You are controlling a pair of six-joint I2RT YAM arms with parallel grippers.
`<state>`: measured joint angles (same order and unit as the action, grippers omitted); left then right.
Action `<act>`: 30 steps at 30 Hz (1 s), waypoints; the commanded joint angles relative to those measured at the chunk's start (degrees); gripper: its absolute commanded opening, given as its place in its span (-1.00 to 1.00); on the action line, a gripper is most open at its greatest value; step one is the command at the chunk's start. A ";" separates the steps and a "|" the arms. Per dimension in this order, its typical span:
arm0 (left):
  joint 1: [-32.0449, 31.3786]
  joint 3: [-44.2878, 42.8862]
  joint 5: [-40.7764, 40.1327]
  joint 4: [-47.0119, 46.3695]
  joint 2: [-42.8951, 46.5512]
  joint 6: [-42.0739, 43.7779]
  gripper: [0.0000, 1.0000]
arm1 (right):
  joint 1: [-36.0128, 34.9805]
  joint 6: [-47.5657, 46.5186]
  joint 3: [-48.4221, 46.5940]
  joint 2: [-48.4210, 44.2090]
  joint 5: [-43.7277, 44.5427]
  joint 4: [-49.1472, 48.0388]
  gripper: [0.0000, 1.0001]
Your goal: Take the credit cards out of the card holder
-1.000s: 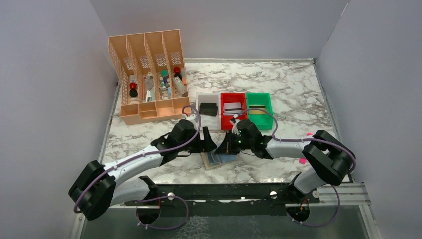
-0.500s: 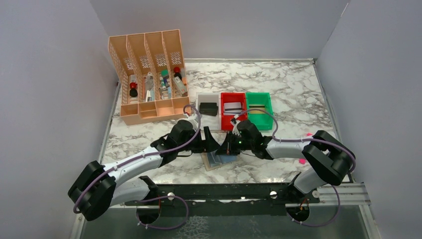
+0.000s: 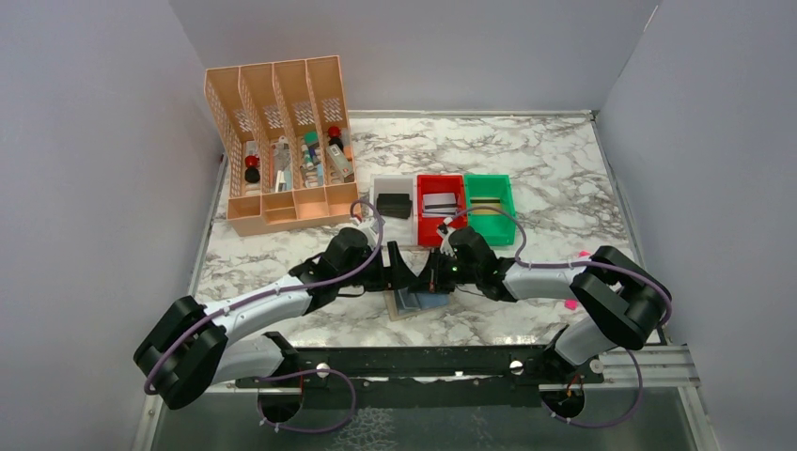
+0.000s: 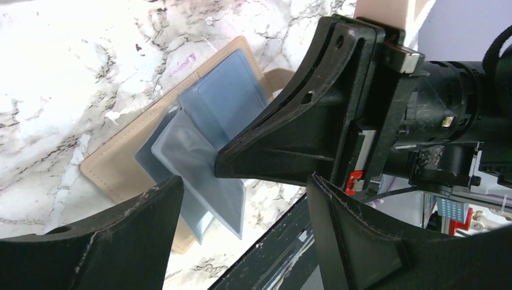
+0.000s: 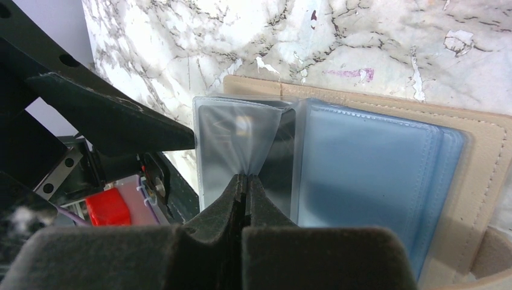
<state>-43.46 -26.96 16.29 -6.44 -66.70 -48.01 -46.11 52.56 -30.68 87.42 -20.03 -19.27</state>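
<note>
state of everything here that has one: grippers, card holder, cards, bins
tan-edged blue-grey bifold card holder: open, lying on the marble table, one clear sleeve pinched up
right gripper: shut on that sleeve
left gripper: open, holding nothing
thin black card: lying in the white bin
silver-grey card: lying in the red bin
gold-and-dark striped card: lying in the green bin

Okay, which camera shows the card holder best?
Right wrist view: the card holder lies open up close, tan border and blue-grey sleeves plain, the right claw pinching one sleeve. Left wrist view: partly blocked by that claw. Top view: only a small, distant sliver.
</note>
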 commanded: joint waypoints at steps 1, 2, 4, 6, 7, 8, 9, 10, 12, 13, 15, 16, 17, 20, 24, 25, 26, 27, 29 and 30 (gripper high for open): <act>-0.47 -0.62 -2.84 3.32 1.49 -0.15 0.56 | 0.23 0.95 0.44 -0.77 1.02 -2.51 -0.98; -0.46 -0.64 -3.19 3.50 1.75 -0.22 0.56 | 0.24 1.04 0.51 -0.82 1.04 -2.60 -0.98; -0.48 -0.68 -3.57 3.78 1.98 -0.24 0.57 | 0.30 1.22 0.73 -0.93 1.07 -3.04 -0.98; -0.47 -0.88 -3.51 3.97 1.82 -0.32 0.57 | 0.30 1.54 1.23 -1.12 1.05 -3.90 -0.98; -0.44 -1.01 -3.28 3.86 1.58 -0.33 0.57 | 0.31 1.82 1.45 -1.19 1.07 -4.15 -0.98; -0.54 -1.25 -2.96 3.74 1.23 -0.21 0.57 | 0.32 2.02 1.59 -1.24 1.05 -4.35 -0.98; -0.61 -1.59 -2.45 3.34 0.73 0.02 0.56 | 0.34 2.05 1.53 -1.14 0.97 -4.39 -0.98; -0.72 -1.84 -1.78 2.79 0.32 0.17 0.56 | 0.33 2.08 1.48 -1.11 0.88 -4.41 -0.98; -1.23 -2.10 -0.24 1.31 -0.53 0.36 0.55 | 0.36 2.03 1.33 -1.13 0.51 -4.37 -0.98; -1.53 -2.13 0.34 0.39 -0.88 0.37 0.54 | 0.32 2.12 1.39 -1.11 0.38 -4.45 -0.98; -2.18 -2.14 1.11 -1.00 -1.65 0.14 0.51 | 0.32 2.32 1.70 -1.36 0.26 -4.84 -0.98; -2.43 -2.13 1.27 -1.61 -2.13 0.05 0.50 | 0.37 2.47 1.91 -1.50 0.26 -5.00 -0.98; -2.68 -2.13 1.36 -1.93 -2.65 -0.05 0.49 | 0.38 2.54 2.12 -1.65 0.30 -5.14 -0.98; -2.98 -2.18 0.89 -2.15 -3.96 -0.11 0.44 | 0.34 2.81 2.70 -2.15 0.43 -5.68 -0.98; -3.06 -1.95 -0.57 -2.45 -3.86 -0.35 0.37 | 0.32 2.90 3.18 -3.15 0.98 -4.67 -0.81; -3.04 -1.95 -0.67 -2.67 -3.86 -0.34 0.36 | 0.32 2.84 3.23 -3.62 1.47 -4.03 -0.74; -3.03 -1.95 -0.53 -3.15 -3.94 -0.25 0.35 | 0.34 2.85 3.32 -4.15 2.01 -3.34 -0.67; -3.06 -1.95 -0.29 -3.47 -4.21 -0.17 0.34 | 0.33 2.75 3.46 -4.73 2.71 -2.63 -0.61; -3.08 -2.23 0.42 -4.26 -5.03 0.07 0.31 | 0.32 2.65 3.43 -6.15 4.60 -0.29 -0.53; -3.12 -2.33 0.92 -4.69 -5.62 0.17 0.30 | 0.36 2.60 3.17 -6.90 6.02 1.78 -0.51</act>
<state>-46.26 -27.64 16.03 -7.70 -70.78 -48.21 -46.02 55.07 -27.77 84.03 -18.85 -21.65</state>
